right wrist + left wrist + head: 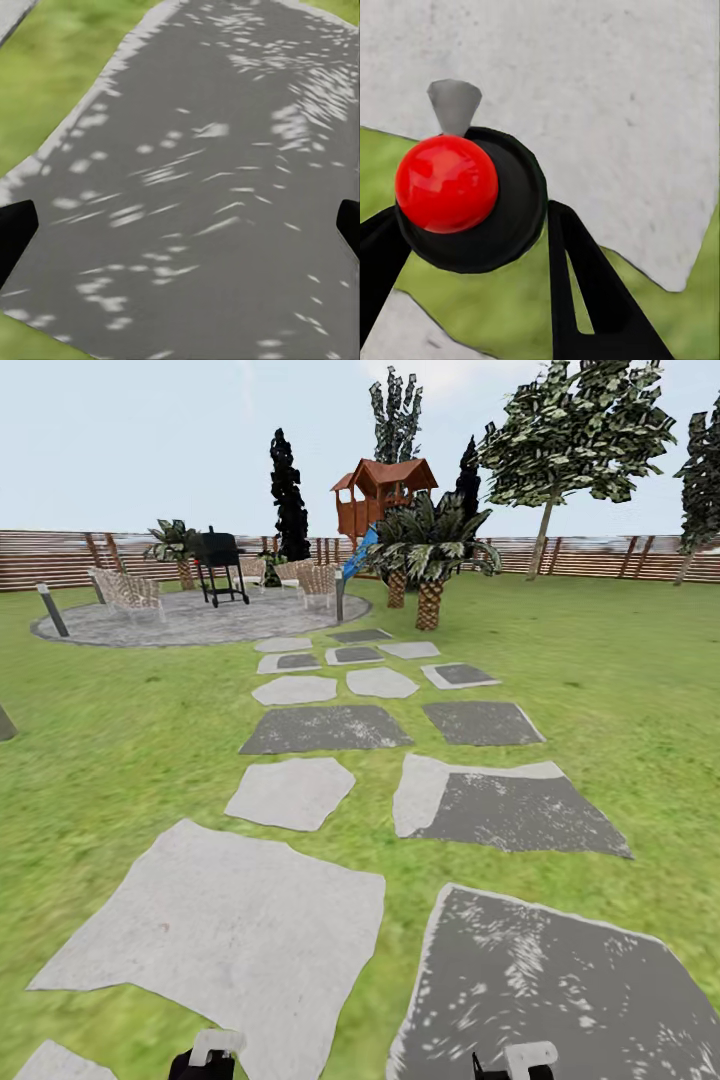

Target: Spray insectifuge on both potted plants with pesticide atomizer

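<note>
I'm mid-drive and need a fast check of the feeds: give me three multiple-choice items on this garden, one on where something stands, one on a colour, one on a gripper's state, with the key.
1. Where does the black grill stand?
A. on the round paved patio
B. on the lawn beside the nearest stepping stone
C. under the playhouse

2. What colour is the round part in front of the left gripper in the left wrist view?
A. blue
B. red
C. yellow

3. How does the right gripper stand?
A. shut on a sprayer
B. shut on nothing
C. open, with nothing between its fingers

Key: 1 A, the grill sits on the grey paving among the chairs. 2 B, the ball is glossy red. 3 C, the fingertips sit at opposite edges with only dark stone between.
</note>
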You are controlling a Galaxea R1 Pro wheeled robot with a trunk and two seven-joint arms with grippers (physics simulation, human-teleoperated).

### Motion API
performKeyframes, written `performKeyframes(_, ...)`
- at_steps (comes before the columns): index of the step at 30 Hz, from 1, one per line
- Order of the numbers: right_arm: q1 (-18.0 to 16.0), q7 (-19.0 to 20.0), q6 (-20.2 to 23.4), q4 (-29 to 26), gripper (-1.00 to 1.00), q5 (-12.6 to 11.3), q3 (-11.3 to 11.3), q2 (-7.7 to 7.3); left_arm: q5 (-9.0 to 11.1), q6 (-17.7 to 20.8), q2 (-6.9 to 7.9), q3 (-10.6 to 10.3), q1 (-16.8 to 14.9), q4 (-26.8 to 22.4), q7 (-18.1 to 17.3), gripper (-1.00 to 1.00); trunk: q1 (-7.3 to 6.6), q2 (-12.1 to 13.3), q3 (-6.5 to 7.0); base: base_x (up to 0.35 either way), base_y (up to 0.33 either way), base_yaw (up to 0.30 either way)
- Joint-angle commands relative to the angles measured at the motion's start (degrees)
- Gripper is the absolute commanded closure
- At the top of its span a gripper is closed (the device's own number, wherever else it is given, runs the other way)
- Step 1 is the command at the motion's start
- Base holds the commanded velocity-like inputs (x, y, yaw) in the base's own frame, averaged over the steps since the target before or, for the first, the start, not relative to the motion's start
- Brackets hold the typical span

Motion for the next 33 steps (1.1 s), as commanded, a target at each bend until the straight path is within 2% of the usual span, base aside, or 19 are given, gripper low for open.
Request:
performKeyframes(1,-0.1,-0.2,-0.2,0.1,-1.0,0.6,-0.4,0.0,0.6,-0.2,0.02,-0.4,0.0,0.0,-0.2,1.0,0.02,0.0,-0.05,0.338,0.0,0.0)
performKeyframes(33,-0.1,-0.3,-0.2,0.1,-1.0,0.6,-0.4,0.0,0.6,-0.2,0.02,-0.4,0.0,0.0,-0.2,1.0,0.02,0.0,-0.05,0.338,0.0,0.0)
